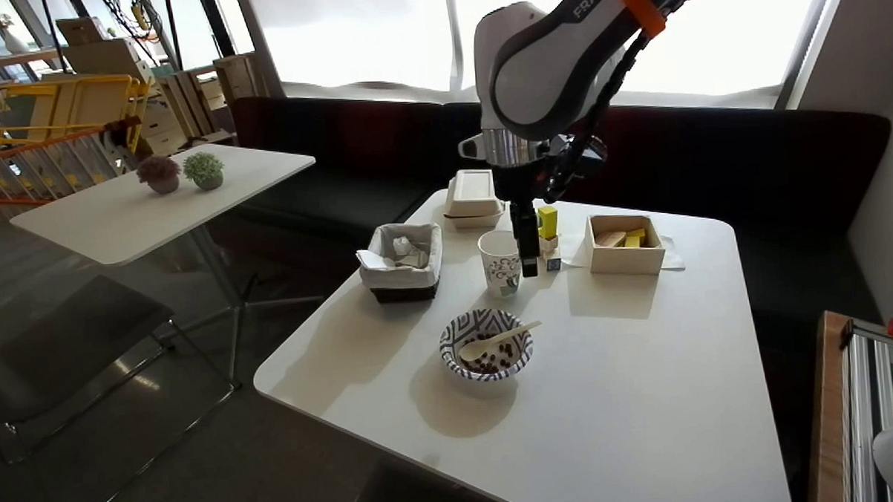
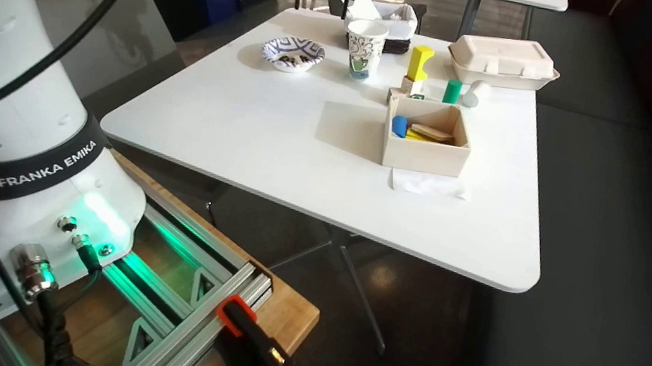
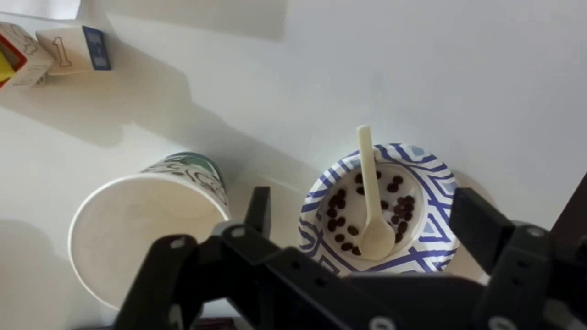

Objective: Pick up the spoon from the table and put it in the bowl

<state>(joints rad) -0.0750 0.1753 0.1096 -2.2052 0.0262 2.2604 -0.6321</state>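
In an exterior view, a dark bench (image 1: 405,133) backs the lower-centre counter (image 1: 629,371), spoon (image 1: 494,342) in bowl (image 1: 486,319); the hand (image 2: 321,10) points down, fingers apart.

White table (image 1: 644,393); on it, bowl (image 3: 438,201), cup (image 2: 365,51), basket (image 1: 405,277), blocks (image 3: 69,50), wooden box (image 2: 425,157), clamshell (image 2: 503,58)

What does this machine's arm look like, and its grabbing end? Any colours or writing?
The arm is rounded, white and dark grey, with an orange band and a black cable along it. Lower down, a dark collar reads FRANKA EMIKA in white. The gripper is black and angular, with two slim jaws.
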